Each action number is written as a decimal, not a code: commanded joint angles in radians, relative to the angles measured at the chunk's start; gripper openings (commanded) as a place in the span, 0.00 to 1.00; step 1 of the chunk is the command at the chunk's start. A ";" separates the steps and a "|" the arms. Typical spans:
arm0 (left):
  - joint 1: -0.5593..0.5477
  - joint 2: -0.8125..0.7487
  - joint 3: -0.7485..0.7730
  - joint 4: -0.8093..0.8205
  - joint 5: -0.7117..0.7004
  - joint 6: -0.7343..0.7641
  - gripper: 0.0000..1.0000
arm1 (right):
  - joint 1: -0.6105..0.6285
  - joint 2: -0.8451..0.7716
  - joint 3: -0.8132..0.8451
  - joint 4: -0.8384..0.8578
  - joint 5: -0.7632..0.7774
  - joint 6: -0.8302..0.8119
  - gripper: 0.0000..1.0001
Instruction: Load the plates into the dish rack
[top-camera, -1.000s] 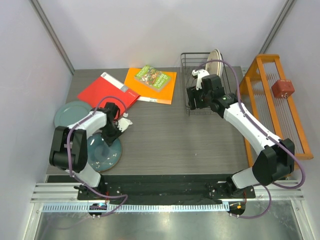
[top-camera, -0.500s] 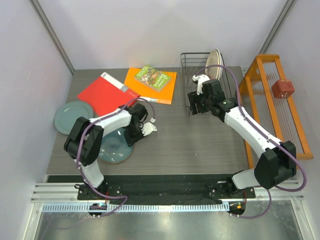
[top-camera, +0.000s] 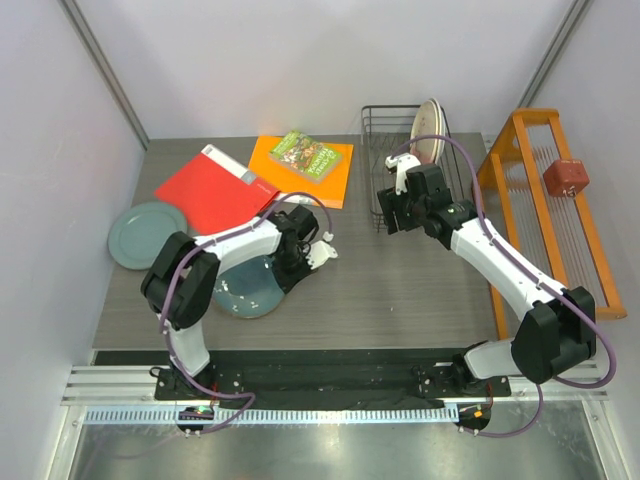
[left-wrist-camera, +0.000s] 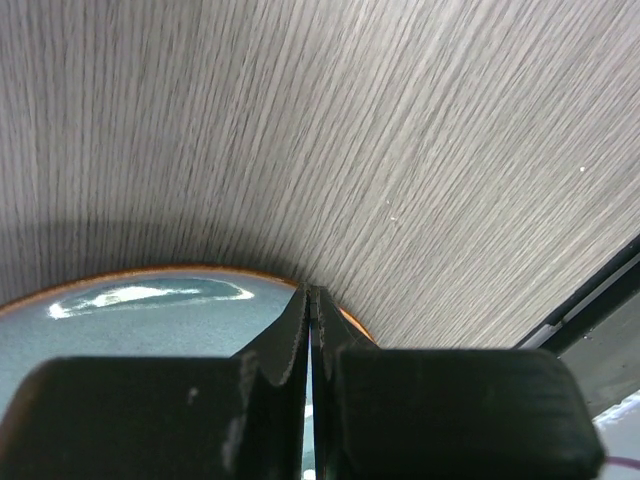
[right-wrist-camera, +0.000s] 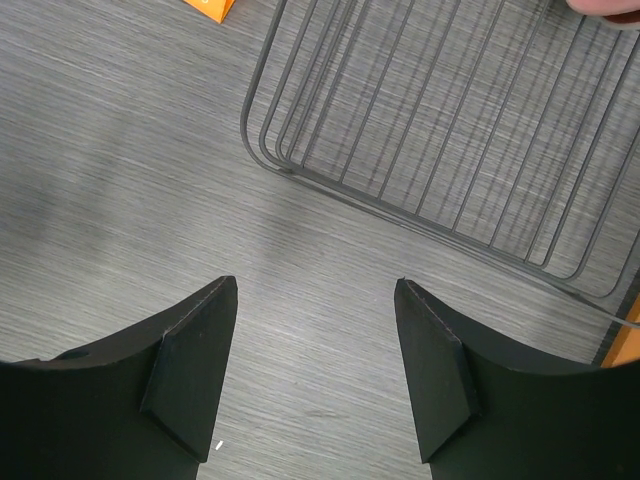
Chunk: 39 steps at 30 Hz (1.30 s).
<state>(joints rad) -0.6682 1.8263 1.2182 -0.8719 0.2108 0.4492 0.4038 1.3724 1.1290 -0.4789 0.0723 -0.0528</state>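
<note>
A glossy dark teal plate (top-camera: 240, 295) lies flat on the table near the front left. My left gripper (top-camera: 283, 265) is shut and presses on its right rim. In the left wrist view the closed jaws (left-wrist-camera: 312, 296) touch the plate's brown-edged rim (left-wrist-camera: 150, 310). A plain grey-green plate (top-camera: 145, 232) lies at the far left. The black wire dish rack (top-camera: 385, 125) stands at the back right, with a cream plate (top-camera: 428, 130) upright in it. My right gripper (top-camera: 392, 212) hovers open and empty at the rack's front-left corner (right-wrist-camera: 300, 165).
A red book (top-camera: 212, 190) and an orange book (top-camera: 318, 180) with a green book (top-camera: 305, 155) on it lie at the back. An orange wooden rack (top-camera: 545, 200) with a red cube (top-camera: 565, 177) stands along the right edge.
My left gripper has slid to the right across the table and the dark teal plate has come with it. The right gripper has shifted slightly to the right.
</note>
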 joint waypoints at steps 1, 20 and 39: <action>-0.002 -0.030 -0.062 0.066 0.010 -0.035 0.00 | 0.001 -0.004 0.015 0.040 0.003 -0.013 0.70; 0.002 -0.260 -0.141 0.106 -0.146 -0.156 0.00 | 0.000 0.048 0.081 0.029 -0.057 0.021 0.69; 0.794 -0.418 -0.130 0.059 0.004 -0.675 0.83 | 0.194 0.453 0.121 0.385 -0.667 0.562 0.77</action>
<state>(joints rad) 0.0448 1.4437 1.1450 -0.7856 0.0967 -0.1112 0.5888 1.7481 1.1969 -0.2356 -0.4980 0.3473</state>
